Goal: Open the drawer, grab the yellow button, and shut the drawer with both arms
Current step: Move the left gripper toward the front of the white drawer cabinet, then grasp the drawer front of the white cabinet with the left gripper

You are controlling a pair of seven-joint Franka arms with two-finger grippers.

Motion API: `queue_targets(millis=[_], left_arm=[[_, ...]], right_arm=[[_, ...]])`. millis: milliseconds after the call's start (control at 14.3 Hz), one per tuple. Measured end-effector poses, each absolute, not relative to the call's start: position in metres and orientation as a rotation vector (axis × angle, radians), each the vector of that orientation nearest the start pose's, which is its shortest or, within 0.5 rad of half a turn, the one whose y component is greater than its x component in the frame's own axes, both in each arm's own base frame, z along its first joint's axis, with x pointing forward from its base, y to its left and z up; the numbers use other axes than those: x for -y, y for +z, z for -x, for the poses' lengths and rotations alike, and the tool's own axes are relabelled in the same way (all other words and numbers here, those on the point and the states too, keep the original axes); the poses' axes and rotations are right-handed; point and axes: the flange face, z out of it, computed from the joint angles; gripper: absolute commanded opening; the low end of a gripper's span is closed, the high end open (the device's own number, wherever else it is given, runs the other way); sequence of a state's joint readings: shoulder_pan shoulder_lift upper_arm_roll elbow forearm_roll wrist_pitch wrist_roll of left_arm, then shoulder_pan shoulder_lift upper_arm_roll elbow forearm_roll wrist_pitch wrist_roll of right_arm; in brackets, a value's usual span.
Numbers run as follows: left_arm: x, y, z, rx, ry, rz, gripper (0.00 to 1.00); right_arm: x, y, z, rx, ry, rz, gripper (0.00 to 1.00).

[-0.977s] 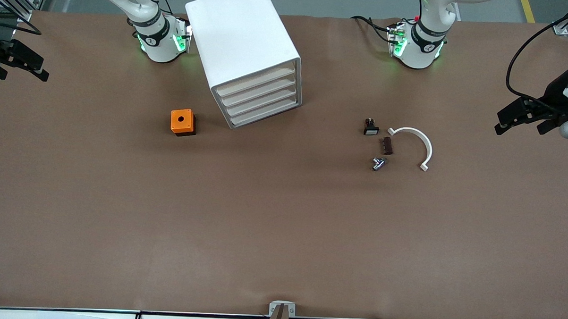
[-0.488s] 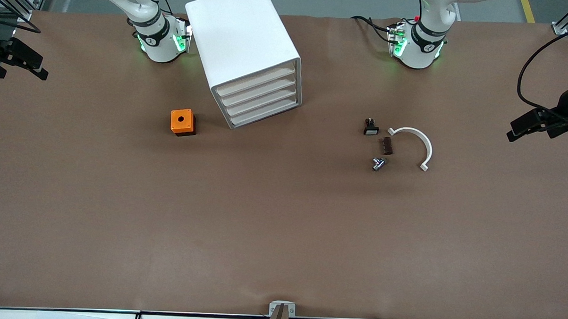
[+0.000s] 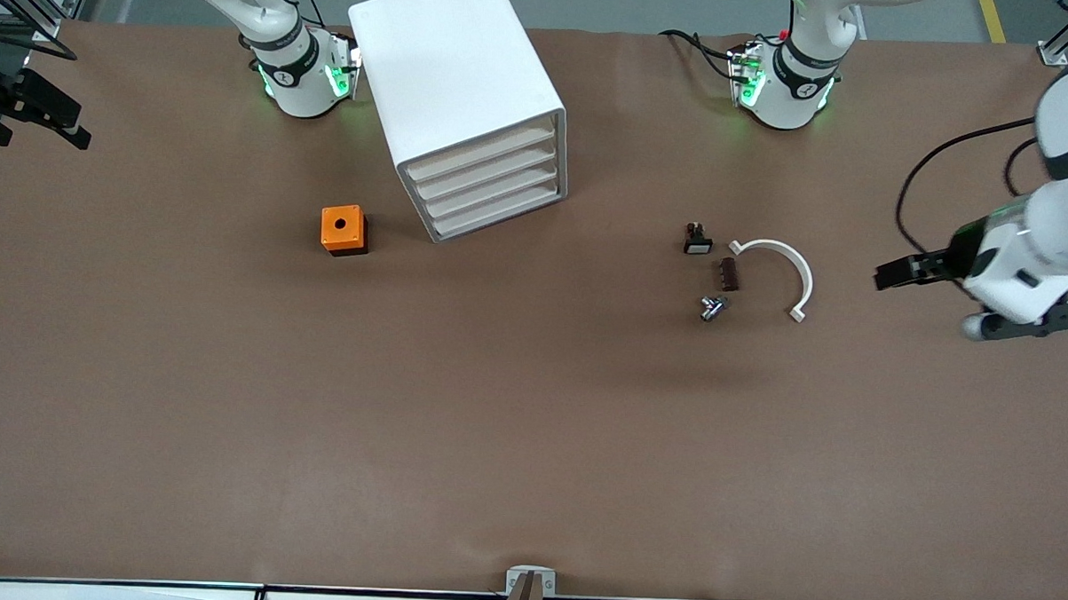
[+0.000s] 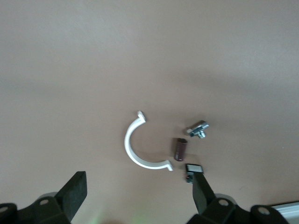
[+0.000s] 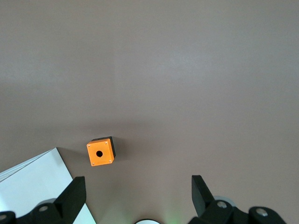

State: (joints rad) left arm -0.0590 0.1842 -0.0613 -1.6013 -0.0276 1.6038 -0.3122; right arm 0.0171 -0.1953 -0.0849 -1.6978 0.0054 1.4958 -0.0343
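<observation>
- Right gripper [image 3: 38, 118] waits over the table edge at the right arm's end, fingers [image 5: 70, 198] spread wide, empty.
- Cabinet [image 3: 457, 93] has all four fronts flush; drawer [image 3: 489, 187] not yet opened. Orange cube [image 3: 343, 229] sits beside it.
- Button isn't visible, presumably inside a drawer.
- Left gripper [image 3: 895, 275], wide open and empty, hangs over bare table near the white clip [image 3: 784, 269].
- Advice: catch the drawer's lip squarely, pull straight out, brace the cabinet.
</observation>
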Motion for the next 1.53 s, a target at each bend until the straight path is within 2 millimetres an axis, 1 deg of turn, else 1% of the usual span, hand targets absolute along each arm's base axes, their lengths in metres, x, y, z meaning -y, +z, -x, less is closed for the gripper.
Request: queue_targets(millis=[140,279,419,488,698,837,907,1047,1186,1326,1535], left_arm=[[0.111,0.483,-0.593,0.363,0.365,3.07,1.0],[0.149,0.462,-0.585,0.431,0.482,3.005,1.0],[0.187,0.441,-0.574,0.566,0.654,2.942,1.0],[0.202,0.432,-0.57,0.66,0.735,2.899,1.0],[0.239,0.415,-0.564,0.979,0.901,2.743,1.0],[0.267,0.403,-0.565,1.21,1.007,2.612,1.0],[0.281,0.393,-0.566,1.323,1.065,2.521,1.0],[0.306,0.365,-0.568,1.502,1.2,2.319,1.0],[0.327,0.343,-0.57,1.616,1.322,2.14,1.0],[0.343,0.326,-0.568,1.687,1.428,1.972,1.0],[0.371,0.31,-0.556,1.743,1.501,1.735,0.98]], right_arm=[[0.037,0.659,-0.483,-0.05,0.011,3.119,1.0],[0.037,0.659,-0.483,-0.051,0.013,3.119,1.0],[0.037,0.659,-0.483,-0.051,0.013,3.119,1.0],[0.037,0.659,-0.483,-0.051,0.014,3.119,1.0],[0.037,0.659,-0.483,-0.051,0.014,3.119,1.0],[0.037,0.659,-0.483,-0.051,0.014,3.119,1.0],[0.037,0.659,-0.483,-0.051,0.013,3.119,1.0],[0.037,0.659,-0.483,-0.051,0.013,3.119,1.0],[0.037,0.659,-0.483,-0.051,0.013,3.119,1.0],[0.037,0.659,-0.483,-0.051,0.014,3.119,1.0],[0.037,0.659,-0.482,-0.051,0.022,3.118,1.0]])
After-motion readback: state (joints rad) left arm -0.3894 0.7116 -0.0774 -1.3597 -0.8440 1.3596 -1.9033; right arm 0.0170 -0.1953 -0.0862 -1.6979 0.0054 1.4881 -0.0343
